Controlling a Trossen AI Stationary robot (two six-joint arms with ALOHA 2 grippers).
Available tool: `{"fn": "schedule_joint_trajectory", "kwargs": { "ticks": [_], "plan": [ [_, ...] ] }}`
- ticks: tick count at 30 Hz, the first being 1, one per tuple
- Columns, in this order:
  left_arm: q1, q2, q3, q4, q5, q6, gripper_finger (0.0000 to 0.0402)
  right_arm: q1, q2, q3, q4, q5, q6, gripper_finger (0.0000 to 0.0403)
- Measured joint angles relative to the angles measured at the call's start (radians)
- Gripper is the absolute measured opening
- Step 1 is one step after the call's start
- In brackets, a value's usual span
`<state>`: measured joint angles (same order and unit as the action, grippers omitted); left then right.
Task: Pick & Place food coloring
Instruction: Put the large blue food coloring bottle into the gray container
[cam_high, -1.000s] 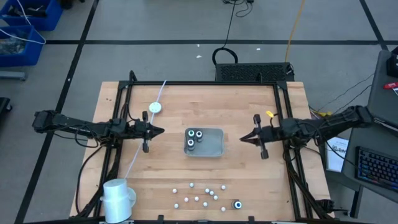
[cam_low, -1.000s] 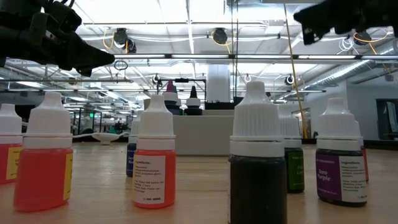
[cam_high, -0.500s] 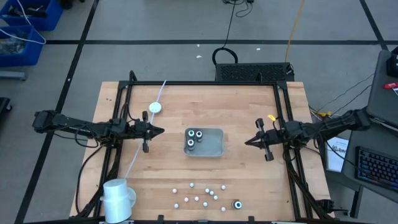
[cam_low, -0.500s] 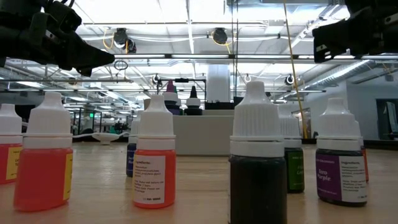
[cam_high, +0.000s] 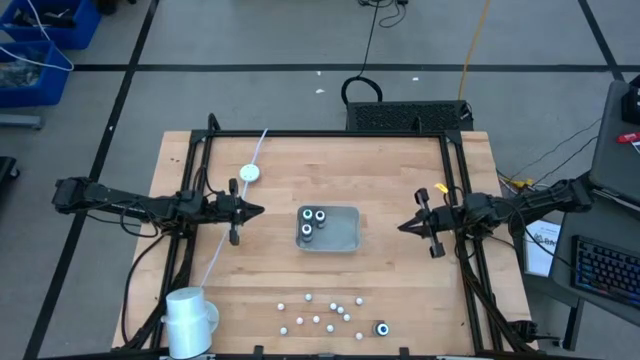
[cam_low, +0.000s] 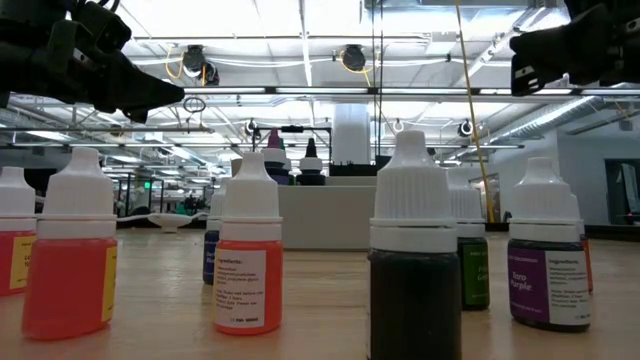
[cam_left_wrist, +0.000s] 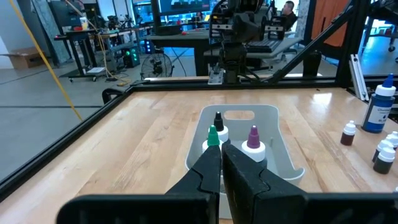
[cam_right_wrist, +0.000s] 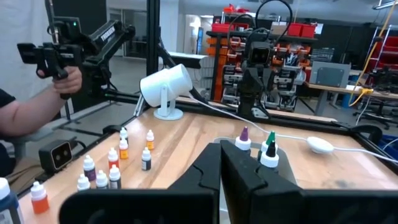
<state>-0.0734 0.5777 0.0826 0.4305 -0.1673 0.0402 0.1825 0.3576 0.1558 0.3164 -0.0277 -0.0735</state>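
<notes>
A grey tray (cam_high: 345, 235) sits mid-table with three food coloring bottles (cam_high: 308, 231) standing in it. In the left wrist view they show green (cam_left_wrist: 213, 134), black (cam_left_wrist: 218, 121) and purple (cam_left_wrist: 253, 137) tips. A fourth dark bottle (cam_high: 381, 329) stands near the near edge. My left gripper (cam_high: 258, 210) hovers shut to the tray's left, pointing at it. My right gripper (cam_high: 402, 228) hovers shut to the tray's right, also facing it. Neither touches anything.
Several small dropper bottles (cam_high: 322, 310) stand in a loose group by the near edge, large in the low view (cam_low: 248, 255). A white lamp-like object (cam_high: 190, 318) sits at the near left corner, a white puck with cable (cam_high: 250, 172) far left. A person's hand (cam_right_wrist: 59, 74) shows beyond the table.
My right gripper has drawn back from the tray toward the table's right edge and slightly toward the near edge, staying shut. The left arm and the bottles have kept still.
</notes>
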Motion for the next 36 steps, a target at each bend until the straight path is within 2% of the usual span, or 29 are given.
{"fn": "schedule_joint_trajectory", "kwargs": {
  "ticks": [8,13,23,27,29,33,36],
  "plan": [
    [0.0,0.0,0.0,-0.001,0.0,-0.001,0.0021,0.0,0.0,0.0,-0.001,-0.003,-0.017,0.0001],
    [0.0,0.0,0.0,-0.001,0.0,-0.002,0.0021,0.021,0.038,0.0,0.045,-0.052,-0.01,0.0004],
    [0.0,0.0,0.0,-0.002,0.0,-0.023,0.0021,0.172,0.339,0.0,0.357,-0.022,0.062,0.0036],
    [0.0,0.0,0.0,-0.018,0.0,-0.032,0.0021,0.263,0.478,0.043,0.437,-0.014,0.063,0.0066],
    [0.0,0.0,0.0,-0.022,0.0,-0.046,0.0021,0.314,0.55,0.092,0.43,0.032,0.062,0.0088],
    [0.0,0.0,0.0,-0.024,0.0,-0.046,0.0021,0.399,0.694,0.211,0.336,0.095,0.041,0.0143],
    [0.0,0.0,0.0,-0.024,0.0,-0.046,0.0021,0.455,0.786,0.283,0.286,0.066,0.006,0.0188]
  ]
}}
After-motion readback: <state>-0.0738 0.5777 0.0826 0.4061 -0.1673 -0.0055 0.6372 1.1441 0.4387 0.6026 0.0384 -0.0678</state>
